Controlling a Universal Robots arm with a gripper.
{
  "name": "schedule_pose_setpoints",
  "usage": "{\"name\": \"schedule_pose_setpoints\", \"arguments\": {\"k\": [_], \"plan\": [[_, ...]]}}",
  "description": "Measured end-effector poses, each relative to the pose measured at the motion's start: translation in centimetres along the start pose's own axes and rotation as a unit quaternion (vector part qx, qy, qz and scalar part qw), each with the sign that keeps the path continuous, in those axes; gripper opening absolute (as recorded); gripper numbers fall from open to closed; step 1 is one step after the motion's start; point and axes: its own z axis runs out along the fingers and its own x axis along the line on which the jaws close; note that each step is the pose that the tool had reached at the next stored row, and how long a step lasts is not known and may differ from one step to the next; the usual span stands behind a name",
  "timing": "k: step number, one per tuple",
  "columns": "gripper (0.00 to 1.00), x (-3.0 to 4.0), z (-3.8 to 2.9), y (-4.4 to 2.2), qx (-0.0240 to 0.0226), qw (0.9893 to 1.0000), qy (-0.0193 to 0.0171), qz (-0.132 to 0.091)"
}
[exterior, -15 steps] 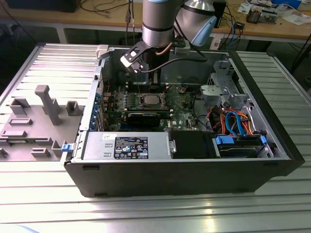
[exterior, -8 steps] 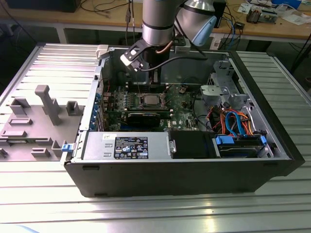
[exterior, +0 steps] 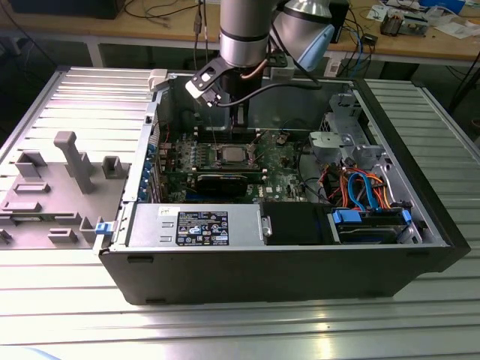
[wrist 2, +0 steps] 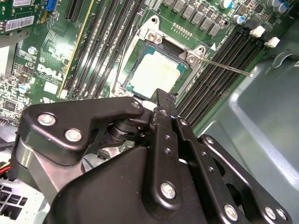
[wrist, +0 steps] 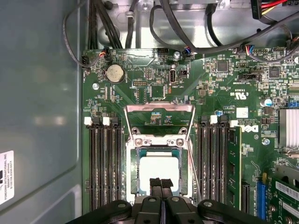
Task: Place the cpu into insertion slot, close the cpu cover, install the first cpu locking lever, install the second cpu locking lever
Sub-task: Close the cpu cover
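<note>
gripper [wrist: 161, 182] pinched closed, empty (tips over cpu [wrist: 158, 168] edge) | cpu seated in insertion slot [wrist: 134, 173] | cpu cover [wrist: 159, 108] open

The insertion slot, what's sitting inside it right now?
The cpu lies inside the insertion slot, silver top up, with the cpu cover standing open. The slot's pin grid is hidden beneath the chip, and the end effector covers one edge.

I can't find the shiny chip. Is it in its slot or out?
In. The cpu lies flat inside the insertion slot, and the cpu cover is flipped open.
</note>
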Motion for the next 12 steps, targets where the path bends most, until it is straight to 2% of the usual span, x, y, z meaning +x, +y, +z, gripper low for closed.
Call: {"name": "schedule_pose_setpoints", "arguments": {"k": [12], "plan": [[0.11, 0.01, -0.41, 0.0, 0.0001, 1.0, -0.0002, 0.0]]}}
